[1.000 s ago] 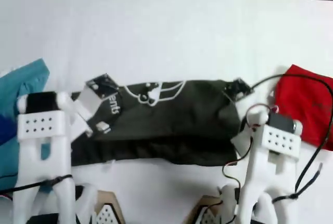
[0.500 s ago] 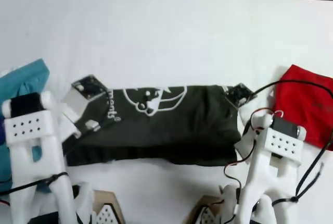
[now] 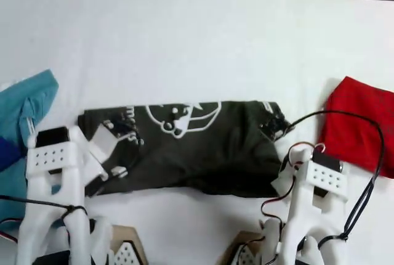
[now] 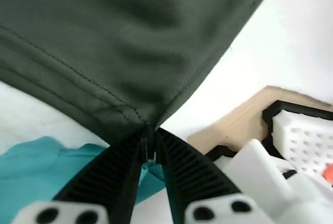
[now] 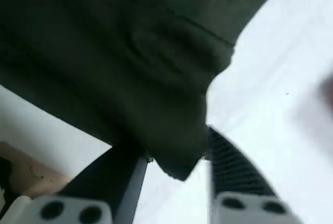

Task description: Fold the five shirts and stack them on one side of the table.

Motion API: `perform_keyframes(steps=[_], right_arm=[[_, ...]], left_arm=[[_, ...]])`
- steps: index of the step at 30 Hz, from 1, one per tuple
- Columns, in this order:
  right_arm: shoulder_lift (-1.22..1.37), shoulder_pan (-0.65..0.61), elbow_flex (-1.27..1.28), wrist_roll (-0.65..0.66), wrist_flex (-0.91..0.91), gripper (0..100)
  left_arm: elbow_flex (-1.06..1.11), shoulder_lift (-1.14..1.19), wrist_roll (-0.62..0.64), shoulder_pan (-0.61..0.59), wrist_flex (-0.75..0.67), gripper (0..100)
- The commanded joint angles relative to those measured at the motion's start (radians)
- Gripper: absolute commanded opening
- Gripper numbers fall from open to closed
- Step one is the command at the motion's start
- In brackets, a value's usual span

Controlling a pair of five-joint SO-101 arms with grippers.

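**High view:** A dark green cotton shirt (image 3: 203, 148) with a white printed emblem lies folded into a long band on the white table (image 3: 184, 37), close to the robot's side. A teal shirt (image 3: 28, 101) sits off its left end and a red folded shirt (image 3: 360, 123) off its right. The left gripper (image 3: 114, 160) is bent low over the band's left end. The right gripper (image 3: 272, 126) reaches to the near right corner, its arm rising from the near edge.

**Left wrist view:** The left gripper's (image 4: 149, 146) ribbed black jaws are pressed fully together on a stitched hem corner of the dark green cotton shirt (image 4: 130, 41). The cloth drapes away from the pinch, with teal fabric and a tan wooden base (image 4: 234, 125) beyond.

**Right wrist view:** The right gripper (image 5: 174, 146) has its jaws partway apart, open around a corner of the dark green cotton shirt (image 5: 104, 52) above the table.

The cloth looks light, limp and not at all fragile. It is likely to sag and bunch between two holds, and it should slide easily over the smooth tabletop. Seamed corners and hems appear to be the firmest places to grip. Both ends probably need to travel together, because an uneven pull would skew the fold. The unclamped corner on the right side may slip sooner than the flat hem on the left.
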Motion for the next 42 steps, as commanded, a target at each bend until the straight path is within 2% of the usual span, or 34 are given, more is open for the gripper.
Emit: perform_keyframes(steps=[1,6,11,15,18,22,26,29,34,42], right_arm=[[-0.028,-0.004,0.008,0.031,-0.008,37.1],[-0.030,-0.015,-0.029,0.026,-0.045,39.7],[-0.030,-0.015,-0.120,-0.012,-0.045,39.7],[-0.030,-0.016,-0.209,-0.080,-0.047,39.7],[-0.022,-0.068,-0.261,-0.189,-0.051,39.7],[-0.021,-0.257,-0.270,-0.344,-0.051,39.7],[-0.021,-0.384,-0.308,-0.419,-0.050,39.7],[-0.021,-0.404,-0.351,-0.427,-0.048,39.7],[-0.018,-0.366,-0.399,-0.433,-0.056,39.7],[0.128,-0.381,-0.290,-0.431,-0.260,39.7]], left_arm=[[-0.005,-0.026,-0.008,0.000,0.006,3],[-0.220,-0.026,0.040,0.000,0.104,4],[-0.565,-0.020,0.063,0.000,0.215,17],[-0.773,-0.017,0.068,0.005,0.247,17],[-0.762,0.008,0.084,0.023,0.195,17],[-0.578,0.186,0.230,0.074,-0.034,17],[-0.496,0.440,0.377,0.175,-0.204,17],[-0.515,0.603,0.448,0.218,-0.272,17],[-0.656,0.830,0.522,0.218,-0.229,17],[-1.024,1.126,0.605,0.118,-0.074,17]])
